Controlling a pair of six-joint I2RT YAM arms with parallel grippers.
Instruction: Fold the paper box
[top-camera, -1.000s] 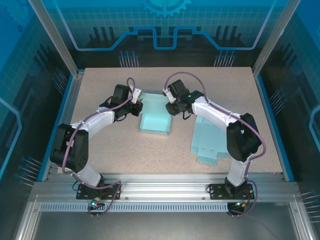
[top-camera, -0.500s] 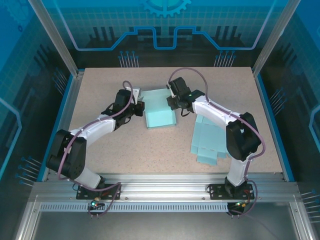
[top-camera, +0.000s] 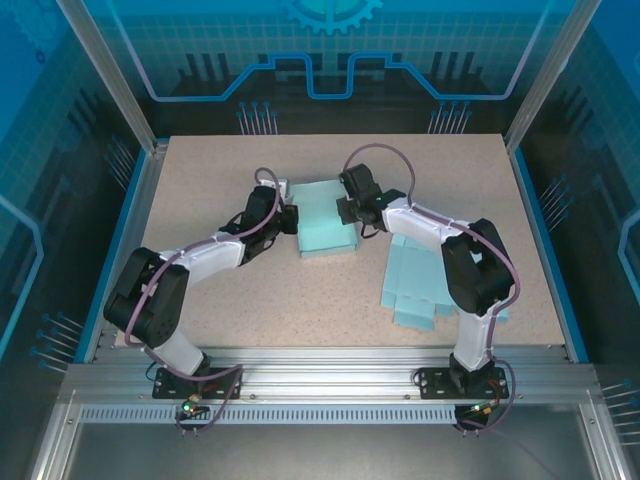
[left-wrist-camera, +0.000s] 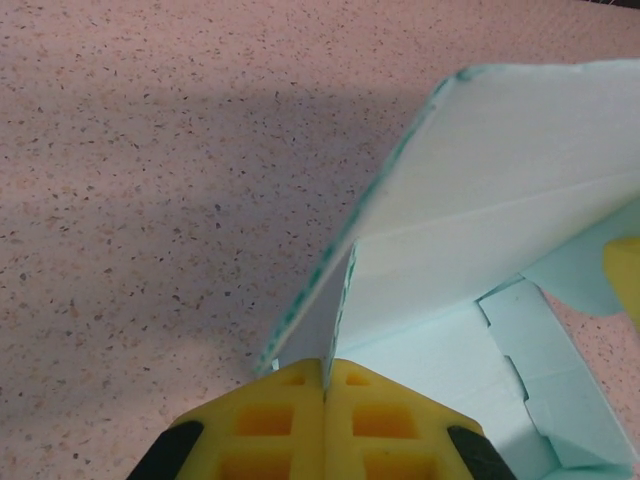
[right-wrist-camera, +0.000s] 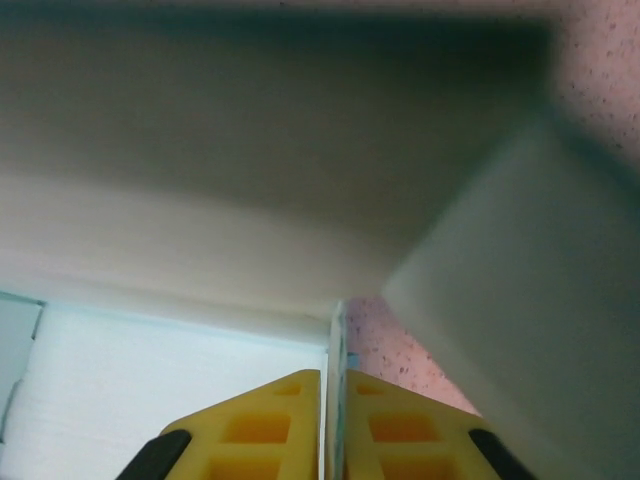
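Observation:
The pale teal paper box (top-camera: 325, 218) lies partly folded at the middle of the speckled table. My left gripper (top-camera: 288, 220) is at its left side, and in the left wrist view its yellow fingers (left-wrist-camera: 270, 410) are shut on a thin upright wall of the box (left-wrist-camera: 500, 190), left gripper (left-wrist-camera: 327, 365). My right gripper (top-camera: 346, 208) is at the box's upper right. In the right wrist view the right gripper (right-wrist-camera: 335, 375) is closing on a paper wall edge, with a box panel (right-wrist-camera: 230, 200) folded over close in front.
A stack of flat teal paper blanks (top-camera: 425, 285) lies on the table right of the box, under the right arm. Aluminium posts and blue panels enclose the table (top-camera: 210, 290) on all sides.
The box has shifted right and back and now looks shorter, its walls raised. The left arm stretched right with it. The right gripper's jaws are closing on the box's wall.

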